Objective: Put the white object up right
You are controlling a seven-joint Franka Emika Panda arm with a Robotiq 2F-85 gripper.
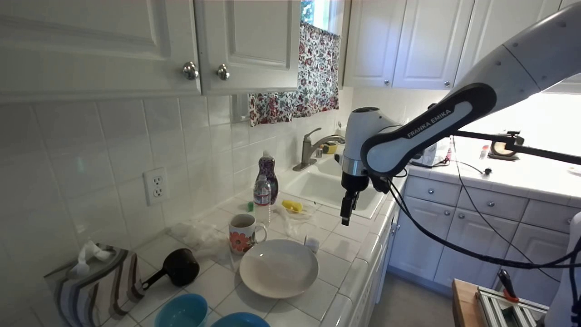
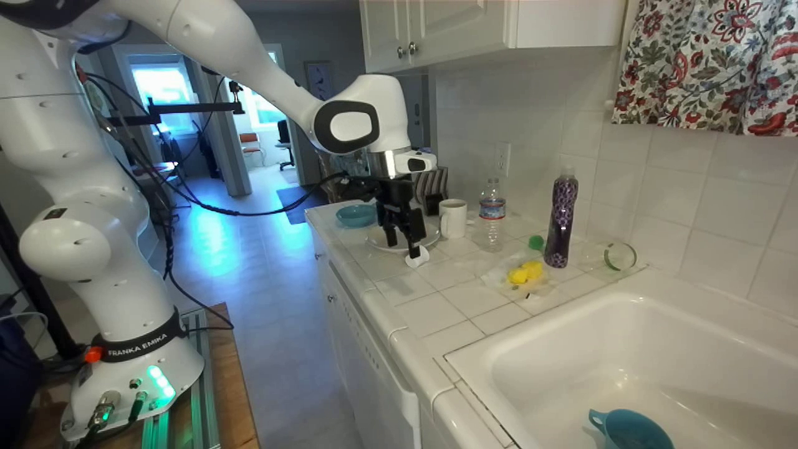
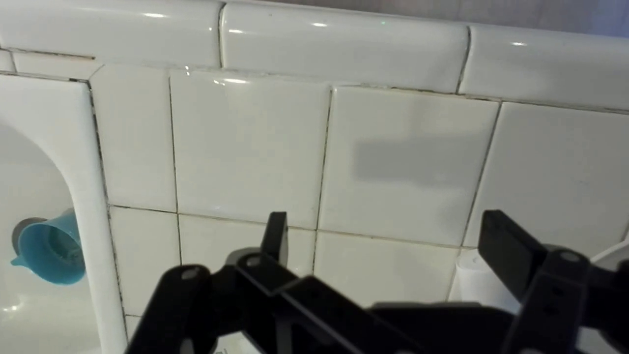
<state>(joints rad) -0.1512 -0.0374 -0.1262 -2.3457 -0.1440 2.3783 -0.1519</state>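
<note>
- White capitals spell FRANKA EMIKA along the arm [image 1: 476, 97], and the same name rings its base [image 2: 140, 345] in an exterior view.
- Clear water bottle [image 1: 262, 200]: red, white and blue label [image 2: 492, 209], its lettering too small to read.
- Purple patterned bottle [image 2: 561, 221], upright near the water bottle; any print on it cannot be made out.
- Flowered mug [image 1: 240, 238], an orange-red bloom on its side, standing just beside the round plate [image 1: 278, 268].
- Gripper [image 3: 385, 231]: fingers [image 3: 506, 250] wide apart, with countertop [image 2: 436, 312] tiles showing between them in the wrist view.
- White object [image 1: 312, 244]: on the countertop, just beside the plate's rim; whether they touch, or which way up it sits, I cannot tell. One finger covers part of it in the wrist view.
- Close around it, the plate crowds one side, while clear plastic [image 1: 294, 223] with a yellow thing [image 2: 525, 273] lies nearer the sink [image 2: 623, 330].
- Past the plate in an exterior view: a black scoop [image 1: 181, 268], blue bowls [image 1: 184, 313] and a striped item [image 1: 97, 290] near a wall outlet [image 1: 156, 186].
- Inside the sink sits a blue cup [image 2: 636, 430], with a metal faucet [image 1: 307, 152] standing behind.
</note>
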